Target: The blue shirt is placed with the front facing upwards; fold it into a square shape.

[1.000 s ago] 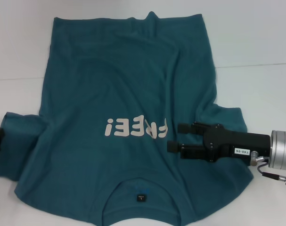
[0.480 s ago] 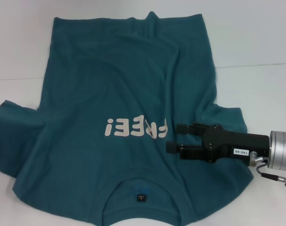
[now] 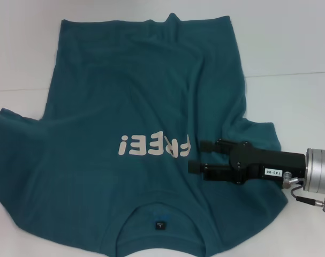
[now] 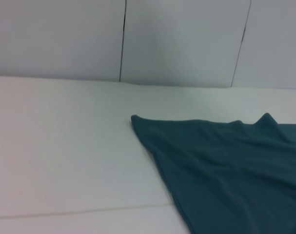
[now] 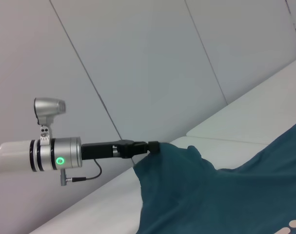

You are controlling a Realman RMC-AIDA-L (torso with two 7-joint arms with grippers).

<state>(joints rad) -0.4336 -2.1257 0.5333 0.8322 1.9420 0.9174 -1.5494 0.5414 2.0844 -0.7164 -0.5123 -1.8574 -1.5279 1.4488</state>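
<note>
The blue shirt (image 3: 135, 107) lies spread on the white table, front up, with white "FREE!" lettering (image 3: 154, 145) and its collar tag (image 3: 159, 224) nearest me. My right gripper (image 3: 199, 156) hovers open over the shirt's right side, just beside the lettering, with nothing between its fingers. My left gripper is outside the head view. The right wrist view shows the left gripper (image 5: 154, 146) shut on the edge of the shirt's sleeve (image 5: 179, 156), which it holds raised off the table. The left wrist view shows only a hem corner of the shirt (image 4: 138, 120).
The white table (image 3: 291, 43) extends beyond the shirt at the back and on both sides, crossed by a seam line (image 3: 291, 74). Pale wall panels (image 4: 182, 39) stand behind the table's far edge.
The left gripper has moved out past the left edge of the head view, lifting the left sleeve up off the table. The right gripper has barely shifted.
</note>
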